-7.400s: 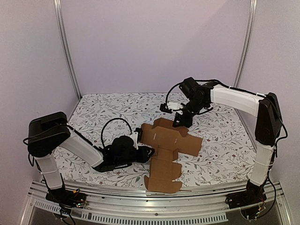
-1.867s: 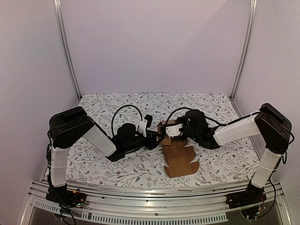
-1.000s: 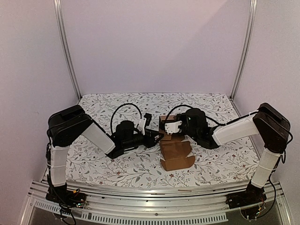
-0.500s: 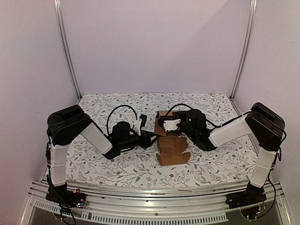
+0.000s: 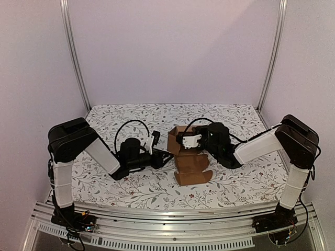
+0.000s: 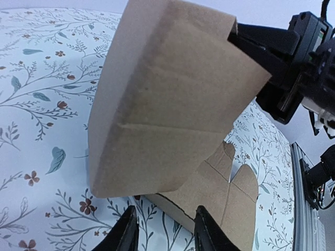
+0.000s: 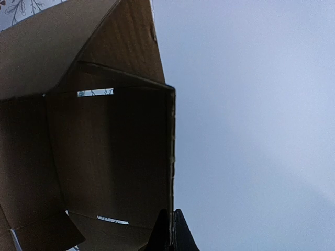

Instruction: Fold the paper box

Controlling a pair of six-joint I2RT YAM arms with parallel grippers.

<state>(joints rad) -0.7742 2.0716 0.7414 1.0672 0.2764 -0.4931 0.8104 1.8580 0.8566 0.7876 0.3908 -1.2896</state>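
Found the paper box [image 5: 189,162] near the middle of the floral tabletop [image 5: 120,117], between the two arms, part folded. Saw the near portion lying flat on the leafy pattern, rounded tabs toward the arm bases. Saw the far portion lifted into upright brown walls, open at the top. Noted plain cardboard, no print, with crease lines across the raised panel in the left wrist view.

Spotted the right claw [image 5: 182,141] at the raised part, reaching in from the right. Saw fingertips [image 7: 168,232] pressed together on the thin edge of one upright wall in the right wrist view, so clamped on the box. Made out in that same view the hollow inside of the box, dark, with two narrow slots letting light through.

Placed the left claw [image 5: 166,155] low over the tabletop, just left of the box and pointing at it. Saw fingers [image 6: 125,235] standing moderately apart in the left wrist view, with nothing gripped between them. Found the tips near the flat lower flap, but could not tell whether touching. Saw beyond them the large raised panel, tilted, with the upper right corner pinched by the black fingers of the other arm.
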